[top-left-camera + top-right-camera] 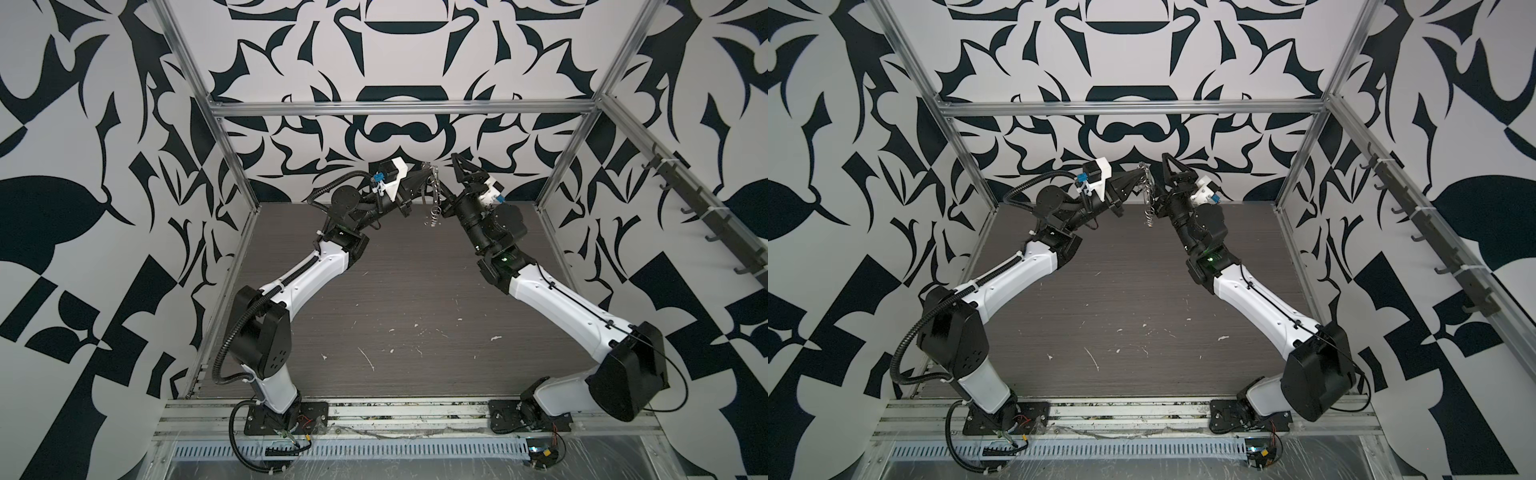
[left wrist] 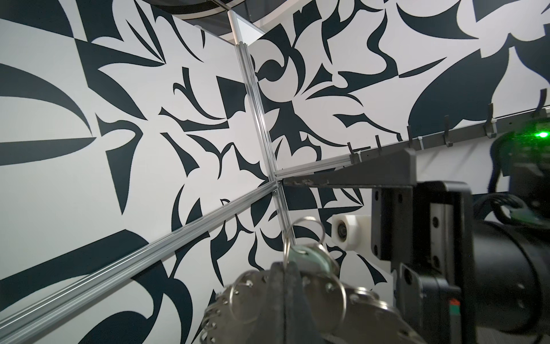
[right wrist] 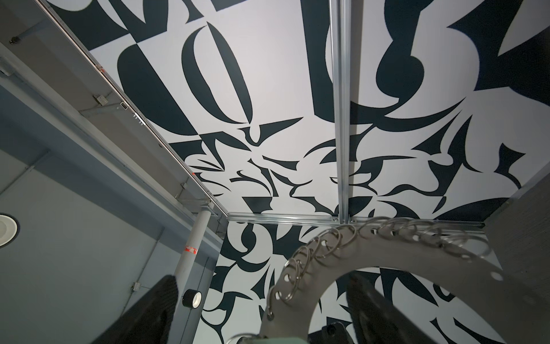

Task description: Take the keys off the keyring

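In both top views the left gripper [image 1: 424, 173] is clenched on the keyring [image 1: 434, 187], holding the grey disc edge-on in the air above the far middle of the tabletop [image 1: 374, 291]. The right gripper [image 1: 464, 168] stands just to the right of it with its jaws spread and nothing in them. In the left wrist view the dark fingers [image 2: 285, 286] pinch the disc's rim. The keys [image 2: 309, 257] show as a pale tag hanging on a split ring just past the pinch, with the right gripper's finger beyond. In the right wrist view the keyring's arc, fringed with split rings [image 3: 395, 227], crosses ahead of the parted fingers [image 3: 160, 306], and a pale sliver at the picture's edge may be the tag. The step in hand looks like the approach to the grasp: the keyring is presented and the keys appear not yet taken. The next move likely calls for the right gripper to close squarely on the tag or key. It would then have to work the key along and off its split ring while the left holds steady. The small rings crowd close, so a wrong pinch seems the main risk.
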`<state>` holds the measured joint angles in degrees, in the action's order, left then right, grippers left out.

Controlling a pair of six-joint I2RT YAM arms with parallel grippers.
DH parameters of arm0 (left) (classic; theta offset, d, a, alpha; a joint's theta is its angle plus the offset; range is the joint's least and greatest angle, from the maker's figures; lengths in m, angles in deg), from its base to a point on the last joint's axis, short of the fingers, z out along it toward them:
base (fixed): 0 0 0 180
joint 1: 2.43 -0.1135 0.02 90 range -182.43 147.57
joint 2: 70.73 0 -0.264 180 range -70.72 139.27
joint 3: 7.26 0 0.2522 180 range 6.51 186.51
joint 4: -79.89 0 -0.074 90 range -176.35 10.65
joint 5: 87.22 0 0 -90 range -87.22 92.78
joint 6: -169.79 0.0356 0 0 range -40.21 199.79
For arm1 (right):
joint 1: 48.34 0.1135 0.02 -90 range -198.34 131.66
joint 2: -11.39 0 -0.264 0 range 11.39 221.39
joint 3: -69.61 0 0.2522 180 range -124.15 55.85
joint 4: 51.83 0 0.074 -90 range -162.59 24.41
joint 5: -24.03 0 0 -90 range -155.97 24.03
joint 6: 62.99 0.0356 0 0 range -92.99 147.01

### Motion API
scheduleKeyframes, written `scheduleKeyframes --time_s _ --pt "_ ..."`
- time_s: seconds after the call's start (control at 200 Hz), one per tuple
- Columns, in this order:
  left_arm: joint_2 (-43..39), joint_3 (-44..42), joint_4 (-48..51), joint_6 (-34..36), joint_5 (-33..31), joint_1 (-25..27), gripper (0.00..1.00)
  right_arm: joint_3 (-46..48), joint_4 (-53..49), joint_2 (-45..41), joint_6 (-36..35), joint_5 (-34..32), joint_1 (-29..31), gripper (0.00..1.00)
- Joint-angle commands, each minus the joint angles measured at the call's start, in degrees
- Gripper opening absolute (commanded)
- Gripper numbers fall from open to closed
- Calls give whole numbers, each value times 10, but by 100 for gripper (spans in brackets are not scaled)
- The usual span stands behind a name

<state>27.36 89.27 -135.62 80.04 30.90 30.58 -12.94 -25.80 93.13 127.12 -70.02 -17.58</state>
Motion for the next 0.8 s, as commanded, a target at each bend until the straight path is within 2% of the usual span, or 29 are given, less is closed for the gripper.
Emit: scheduleKeyframes --time_s 0.0,0.795 --pt "4 22 -34 -11 5 2 0 -33 44 -4 7 19 -2 92" --pt "9 29 -38 -13 -6 2 0 -53 56 -26 -39 19 -13 92"
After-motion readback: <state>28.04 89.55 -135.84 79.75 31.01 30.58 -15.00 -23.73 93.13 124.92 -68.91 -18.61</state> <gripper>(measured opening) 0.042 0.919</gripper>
